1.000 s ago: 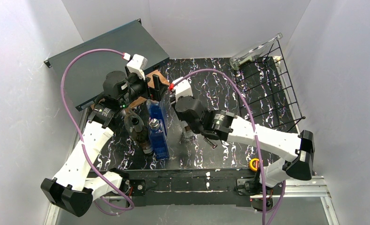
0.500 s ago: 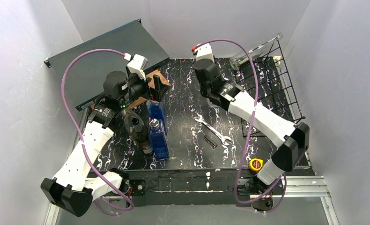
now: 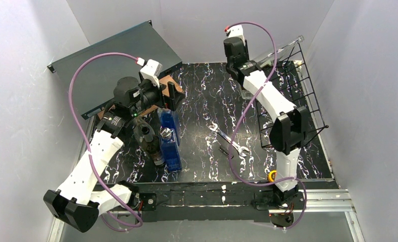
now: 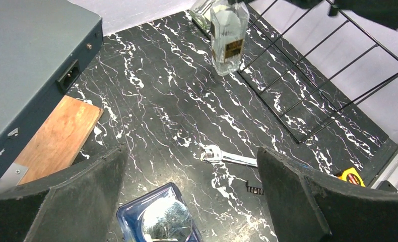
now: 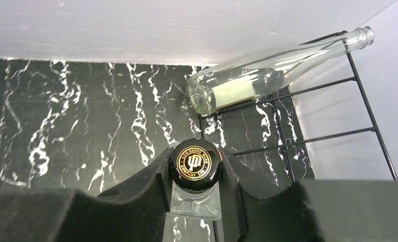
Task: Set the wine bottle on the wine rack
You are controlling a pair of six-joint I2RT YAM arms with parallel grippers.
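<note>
My right gripper (image 5: 194, 166) is shut on the black, gold-printed cap of a clear square wine bottle (image 5: 196, 199). The bottle hangs upright at the back of the table, just left of the black wire wine rack (image 5: 328, 111). In the left wrist view the bottle (image 4: 229, 38) hangs by the rack's (image 4: 318, 75) far end. In the top view the right wrist (image 3: 236, 50) hides it. A long clear bottle (image 5: 267, 75) lies on the rack's (image 3: 292, 85) top row. My left gripper (image 4: 192, 186) is open and empty above a blue bottle (image 4: 159, 219).
A dark grey metal case (image 3: 111, 60) leans at the back left, with a wooden board (image 4: 61, 136) beside it. A blue bottle (image 3: 169, 133) and a dark brown bottle (image 3: 149, 141) stand front left. A wrench (image 3: 229, 138), a bit holder (image 3: 226, 151) and a yellow tape measure (image 3: 273, 176) lie front right.
My right arm swung from the table's middle to the back, beside the rack, with its gripper shut. The wrench it covered now shows. My left arm barely moved.
</note>
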